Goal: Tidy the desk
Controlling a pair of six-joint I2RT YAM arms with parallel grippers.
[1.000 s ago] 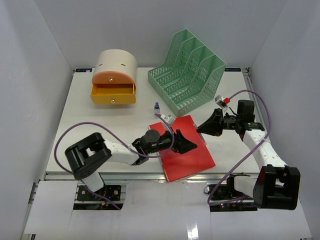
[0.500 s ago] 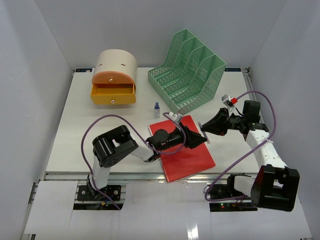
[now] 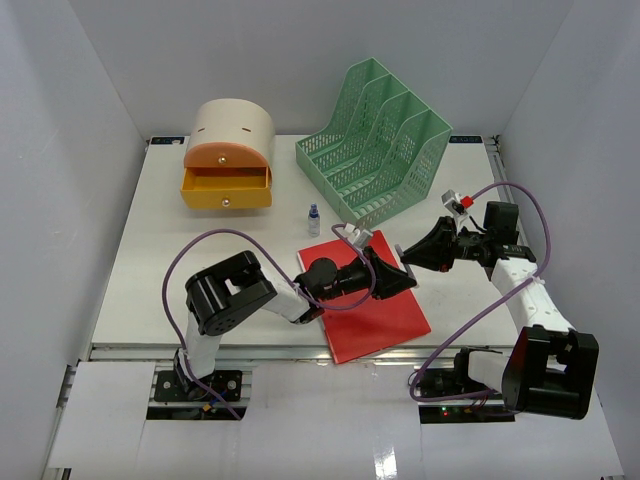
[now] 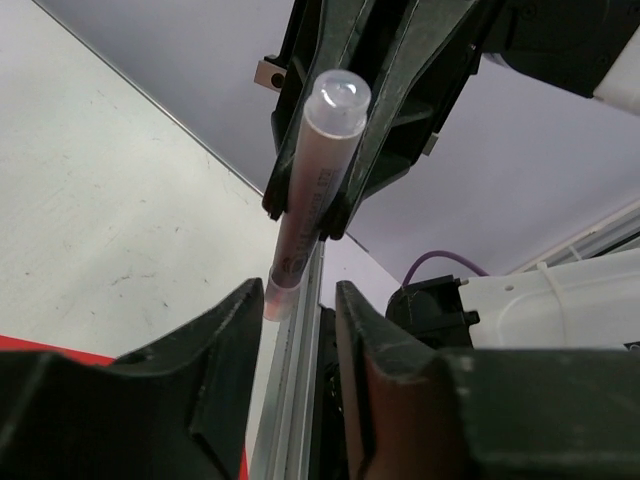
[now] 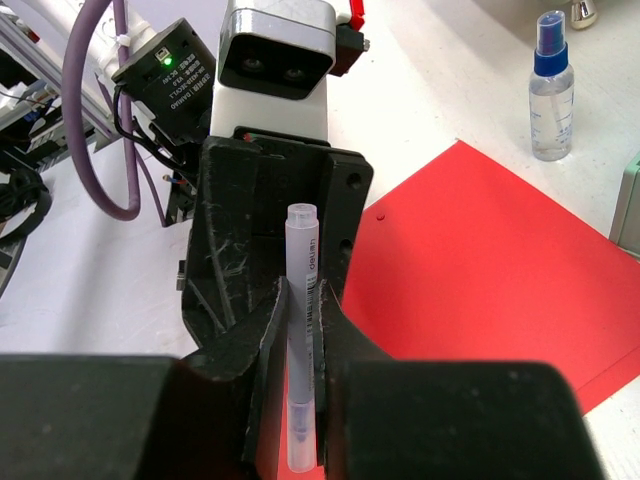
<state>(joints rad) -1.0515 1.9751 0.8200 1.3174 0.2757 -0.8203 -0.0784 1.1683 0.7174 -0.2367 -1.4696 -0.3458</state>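
Above the red folder (image 3: 385,315) on the counter (image 3: 200,250), a pen (image 4: 320,150) is kept clenched by the right gripper (image 5: 301,350). The left gripper (image 4: 297,310) has been brought in, its jaws narrowed around the pen's tip but not yet pinched. A handover is judged under way, and stowing remains to be done.

The left arm (image 3: 232,292) and right arm (image 3: 530,298) share blocky black joint housings and smooth white link shells. A thick purple cable (image 5: 78,70) runs behind the left wrist. Above its scuffed black plastic fingers (image 5: 225,270) is a white two-lens camera block (image 5: 277,50) with a red tab (image 5: 354,15), and a small green light (image 5: 167,60) glows beside it.
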